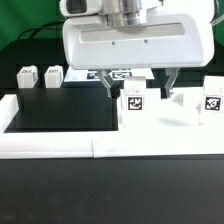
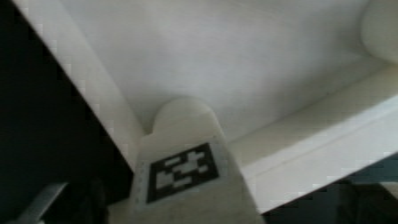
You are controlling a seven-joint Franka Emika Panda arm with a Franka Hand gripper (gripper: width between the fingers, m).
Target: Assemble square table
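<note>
Claw (image 1: 138, 93): broad rounded white housing (image 1: 130, 45), grey metal wrist collar (image 1: 125, 10), slim dark-tipped grey fingers (image 1: 108, 88).

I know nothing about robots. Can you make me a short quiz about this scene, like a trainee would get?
1. True or false: the jaws are shut tight.
2. How many small white legs stand in the exterior view?
3. The leg in the wrist view carries: A) a black-and-white tag, B) a red sticker, C) nothing.
Key: 1 false, the jaws stand wide apart; 2 four; 3 A.
</note>
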